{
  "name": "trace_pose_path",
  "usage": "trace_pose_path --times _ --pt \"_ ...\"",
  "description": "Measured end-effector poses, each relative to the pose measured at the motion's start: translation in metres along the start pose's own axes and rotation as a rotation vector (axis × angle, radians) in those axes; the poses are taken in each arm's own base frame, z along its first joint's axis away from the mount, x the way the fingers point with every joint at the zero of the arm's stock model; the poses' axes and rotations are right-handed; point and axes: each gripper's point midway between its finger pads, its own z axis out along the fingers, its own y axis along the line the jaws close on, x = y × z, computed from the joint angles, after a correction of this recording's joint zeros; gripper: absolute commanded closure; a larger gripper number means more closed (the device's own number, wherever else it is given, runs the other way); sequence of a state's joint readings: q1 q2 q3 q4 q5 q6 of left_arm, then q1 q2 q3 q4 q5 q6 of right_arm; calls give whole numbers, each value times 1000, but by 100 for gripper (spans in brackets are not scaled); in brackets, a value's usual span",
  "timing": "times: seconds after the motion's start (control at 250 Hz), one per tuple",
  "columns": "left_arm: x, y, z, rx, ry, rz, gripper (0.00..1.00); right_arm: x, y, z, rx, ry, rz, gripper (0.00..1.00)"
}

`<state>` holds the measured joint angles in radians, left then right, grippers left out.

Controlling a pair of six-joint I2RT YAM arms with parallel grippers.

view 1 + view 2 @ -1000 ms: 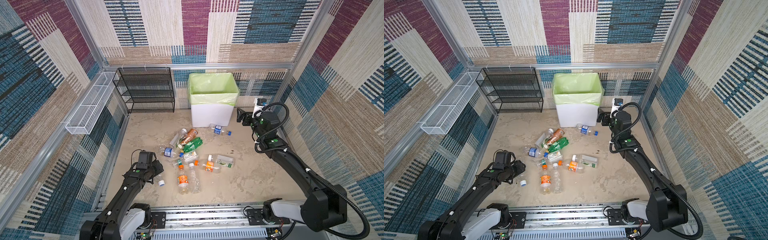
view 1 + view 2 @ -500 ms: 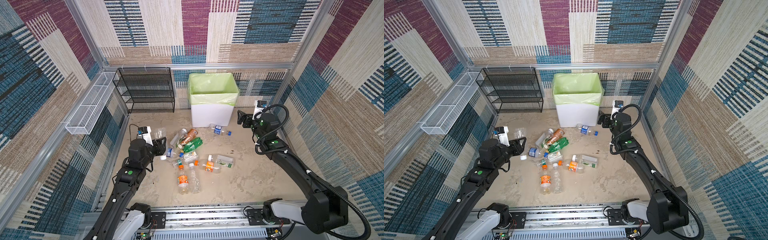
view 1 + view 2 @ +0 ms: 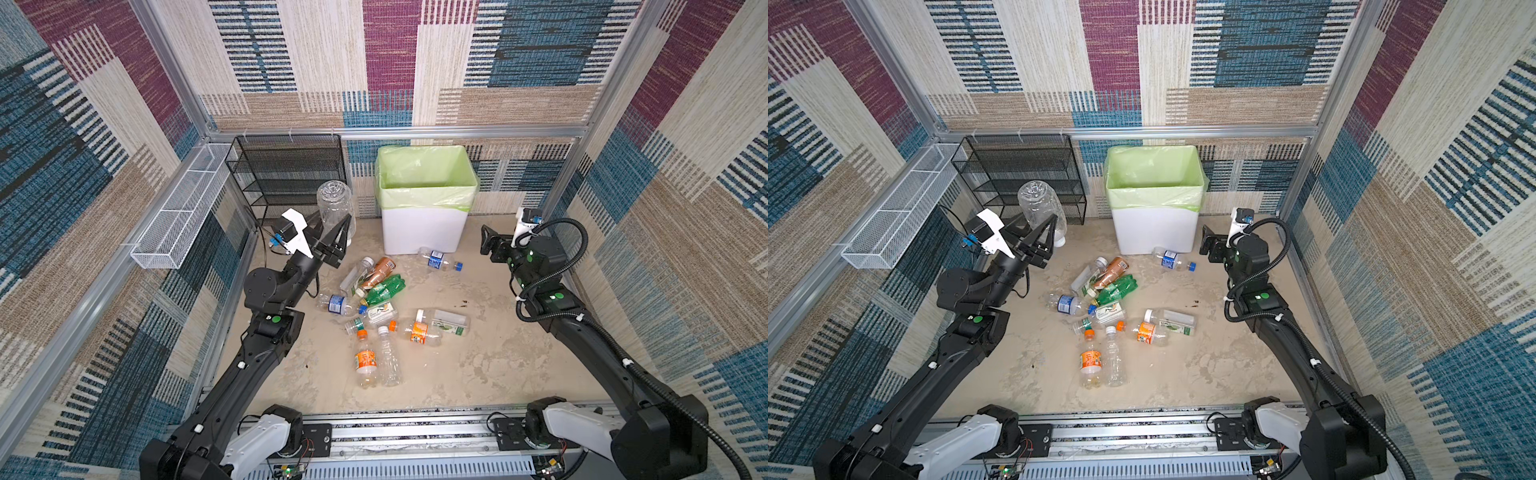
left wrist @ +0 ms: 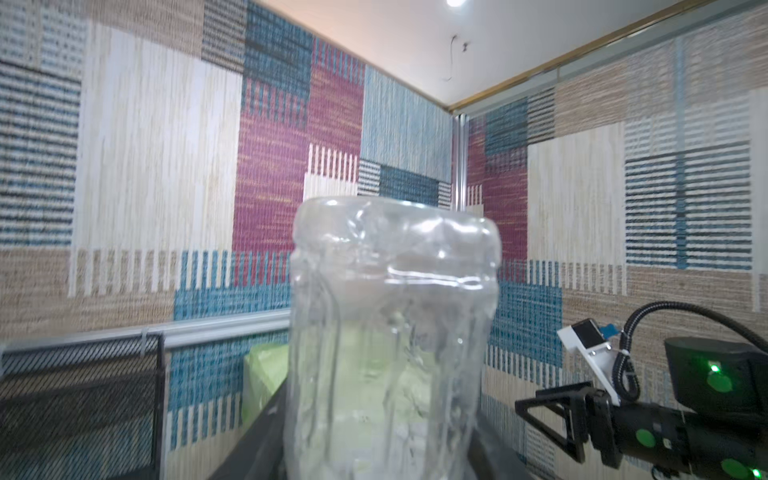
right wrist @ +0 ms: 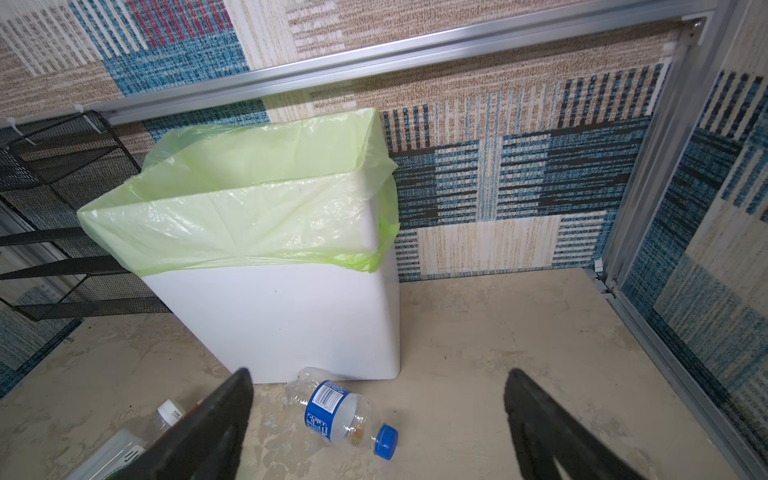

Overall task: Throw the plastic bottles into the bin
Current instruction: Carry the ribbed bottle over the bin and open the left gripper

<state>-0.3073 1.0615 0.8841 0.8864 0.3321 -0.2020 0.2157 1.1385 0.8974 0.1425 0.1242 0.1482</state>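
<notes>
The left gripper (image 3: 336, 227) is closed on one clear bottle (image 3: 335, 205) and holds it in the air, bottom up, in front of the one black mesh rack (image 3: 286, 166) at the back left corner of the floor (image 3: 498, 361). One bin (image 3: 424, 230) stands at the middle of the back edge. It is white, with a pale green bag (image 3: 428, 195) folded over its rim. The held bottle is beside the bin, not above it. The right gripper (image 3: 487, 244) is wide open and empty, near the bin's front right corner. One blue-labelled bottle (image 3: 436, 261) lies at the bin's foot. In the middle of the floor lies a pile of bottles (image 3: 380, 311) — ten can be counted, some overlapping, among them one green bottle (image 3: 384, 289) and one brown bottle (image 3: 380, 268).
</notes>
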Motion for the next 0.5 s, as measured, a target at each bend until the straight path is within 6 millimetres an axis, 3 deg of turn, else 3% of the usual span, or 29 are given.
trace_pose_path --times 0.192,0.296,0.408,0.5 --pt "-57 -23 20 147 -237 96 47 -14 -1 -14 -4 -75 10 8" --pt "-78 -24 42 180 -305 122 47 -20 -1 -17 -7 -112 16 8" --pt "-90 -9 93 179 -312 102 42 -23 3 -13 -26 -122 28 8" --pt "-76 17 156 158 -239 22 36 -21 10 -5 -63 -105 39 8"
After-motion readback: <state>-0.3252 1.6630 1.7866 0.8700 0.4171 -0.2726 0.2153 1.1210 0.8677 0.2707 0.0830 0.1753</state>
